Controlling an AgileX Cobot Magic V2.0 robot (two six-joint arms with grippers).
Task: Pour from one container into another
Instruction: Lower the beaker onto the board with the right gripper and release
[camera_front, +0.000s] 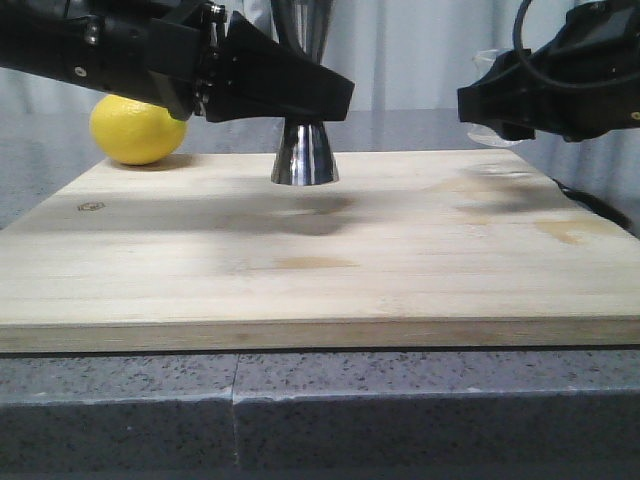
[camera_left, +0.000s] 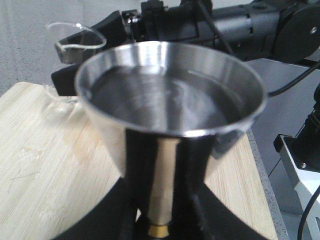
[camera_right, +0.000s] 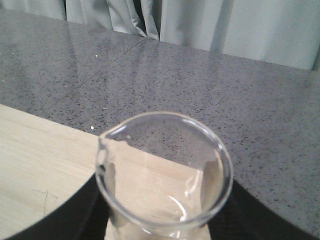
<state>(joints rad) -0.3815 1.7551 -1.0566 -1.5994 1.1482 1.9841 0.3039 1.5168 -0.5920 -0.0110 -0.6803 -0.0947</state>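
Note:
The steel jigger (camera_front: 305, 155) is held upright a little above the wooden board (camera_front: 300, 270) at its far middle. My left gripper (camera_front: 300, 100) is shut on its narrow waist, and the gold band shows just between the fingers (camera_left: 137, 180). The jigger's top cup (camera_left: 170, 95) has a dark, shiny inside that looks to hold clear liquid. The glass beaker (camera_right: 165, 170) is held upright in my right gripper (camera_right: 160, 220), which is shut on its sides. It hangs over the board's far right corner (camera_front: 490, 130), apart from the jigger, and looks empty.
A yellow lemon (camera_front: 137, 130) lies at the board's far left corner, close behind my left arm. The board rests on a grey speckled counter (camera_front: 400, 410). A pale curtain (camera_right: 225, 25) hangs behind it.

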